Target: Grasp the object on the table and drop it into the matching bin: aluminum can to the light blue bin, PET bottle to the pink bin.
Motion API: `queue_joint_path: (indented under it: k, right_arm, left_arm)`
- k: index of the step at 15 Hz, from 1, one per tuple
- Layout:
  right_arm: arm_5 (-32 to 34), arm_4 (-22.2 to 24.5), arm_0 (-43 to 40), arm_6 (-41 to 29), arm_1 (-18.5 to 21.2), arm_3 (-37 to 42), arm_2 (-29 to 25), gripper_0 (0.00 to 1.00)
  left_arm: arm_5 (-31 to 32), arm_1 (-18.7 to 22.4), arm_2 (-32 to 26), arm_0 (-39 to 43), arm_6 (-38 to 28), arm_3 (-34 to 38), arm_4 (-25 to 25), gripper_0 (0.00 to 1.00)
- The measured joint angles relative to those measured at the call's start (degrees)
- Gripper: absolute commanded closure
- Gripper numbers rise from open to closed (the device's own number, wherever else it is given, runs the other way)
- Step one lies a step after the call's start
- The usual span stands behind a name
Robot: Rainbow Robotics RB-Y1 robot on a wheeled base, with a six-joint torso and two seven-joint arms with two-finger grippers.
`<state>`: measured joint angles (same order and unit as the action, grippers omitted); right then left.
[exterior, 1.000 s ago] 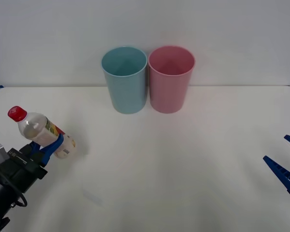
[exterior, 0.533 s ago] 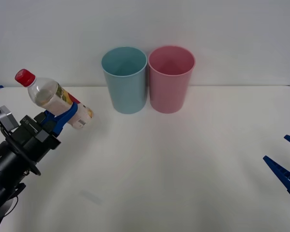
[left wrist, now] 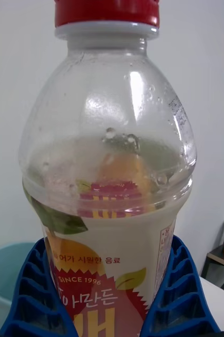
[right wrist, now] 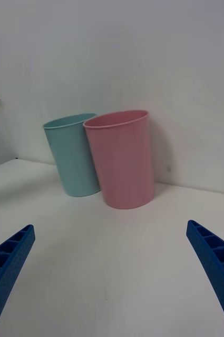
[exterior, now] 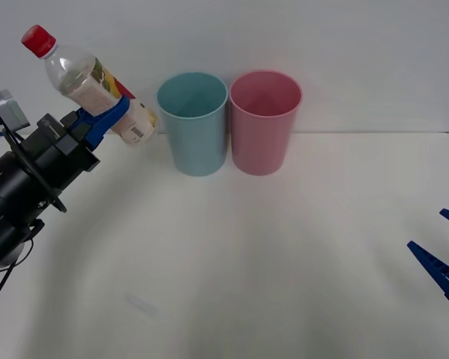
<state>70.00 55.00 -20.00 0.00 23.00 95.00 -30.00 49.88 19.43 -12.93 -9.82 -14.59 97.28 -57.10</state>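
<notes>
My left gripper (exterior: pixel 108 114) is shut on the PET bottle (exterior: pixel 86 81), a clear bottle with a red cap and a pale printed label. It holds the bottle tilted in the air, high above the table's left side and just left of the light blue bin (exterior: pixel 193 122). In the left wrist view the bottle (left wrist: pixel 109 174) sits between the blue fingers (left wrist: pixel 30 295). The pink bin (exterior: pixel 265 120) stands touching the blue one on its right; both show in the right wrist view as the pink bin (right wrist: pixel 123 158) and light blue bin (right wrist: pixel 74 154). My right gripper (exterior: pixel 443 262) waits open at the table's right edge.
The white table (exterior: pixel 232 262) stretches wide in front of the bins, with a white wall close behind them. A faint small mark (exterior: pixel 141 304) lies on the tabletop at the front left.
My left arm has lifted the bottle from low over the table's left side up and toward the light blue bin. The right arm has not moved.
</notes>
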Motion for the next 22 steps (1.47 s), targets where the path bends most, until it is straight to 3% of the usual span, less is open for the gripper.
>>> queue_joint_path:
  k: [4, 6, 11, 15, 18, 22]
  right_arm:
    - [0.0, 0.0, 0.0, 0.0, 0.0, 0.0, 0.0, 0.0]
    - [0.0, 0.0, 0.0, 0.0, 0.0, 0.0, 0.0, 0.0]
    - [0.0, 0.0, 0.0, 0.0, 0.0, 0.0, 0.0, 0.0]
    - [0.0, 0.0, 0.0, 0.0, 0.0, 0.0, 0.0, 0.0]
    - [0.0, 0.0, 0.0, 0.0, 0.0, 0.0, 0.0, 0.0]
    - [0.0, 0.0, 0.0, 0.0, 0.0, 0.0, 0.0, 0.0]
  left_arm:
    - [-0.97, 0.1, 0.98, -7.82, -6.23, -0.9, -5.31, 1.0]
    - [-1.71, 0.16, 2.11, -12.6, -6.42, -4.76, -6.74, 1.0]
    - [-1.43, 0.09, 5.6, -24.59, -4.57, -17.82, -9.83, 1.0]
    - [-3.22, -0.52, 9.99, -34.0, 3.03, -30.12, -10.05, 0.99]
    - [-6.26, -3.58, 11.34, -39.62, 6.85, -36.53, -13.37, 0.98]
    - [-13.91, -10.73, 11.36, -42.58, 8.23, -38.13, -22.51, 0.98]
